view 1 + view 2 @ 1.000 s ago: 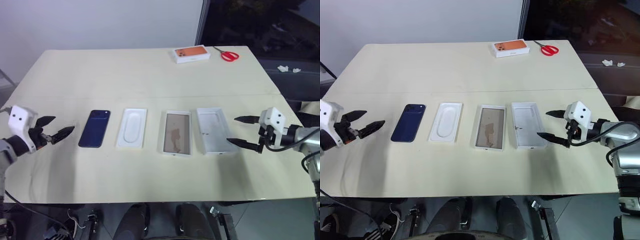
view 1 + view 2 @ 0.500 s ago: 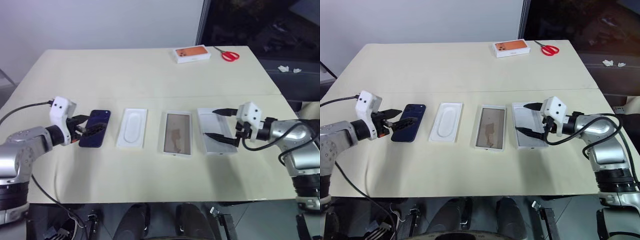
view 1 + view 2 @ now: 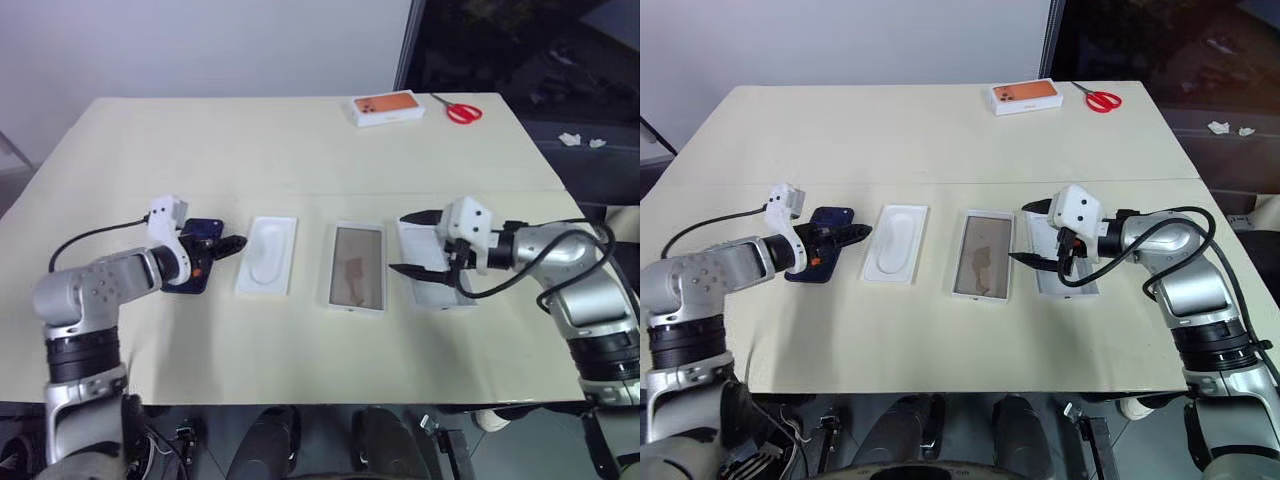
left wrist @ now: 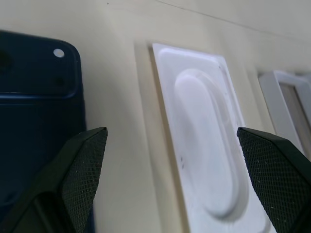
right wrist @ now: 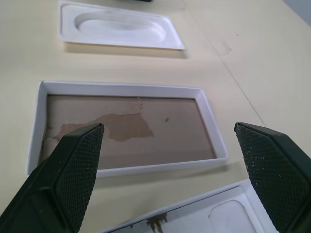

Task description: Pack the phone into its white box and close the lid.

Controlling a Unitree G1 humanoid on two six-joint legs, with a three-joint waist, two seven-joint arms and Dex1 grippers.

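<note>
Both grippers have their two black fingers spread wide and hold nothing. From the head camera, the left gripper hangs over the slim dark blue phone, which lies flat on the big cream table. Next in the row come the white plastic tray with an oval dip, the shallow white box with a brown shiny inside and the white cardboard lid, lying with its inside up. The right gripper hangs over the lid. Far back sit an orange-topped box and red scissors.

Looking along the left gripper, the phone lies just beside the tray.

Looking along the right gripper, the empty box lies between the fingers, with the tray beyond it and the lid nearest
</note>
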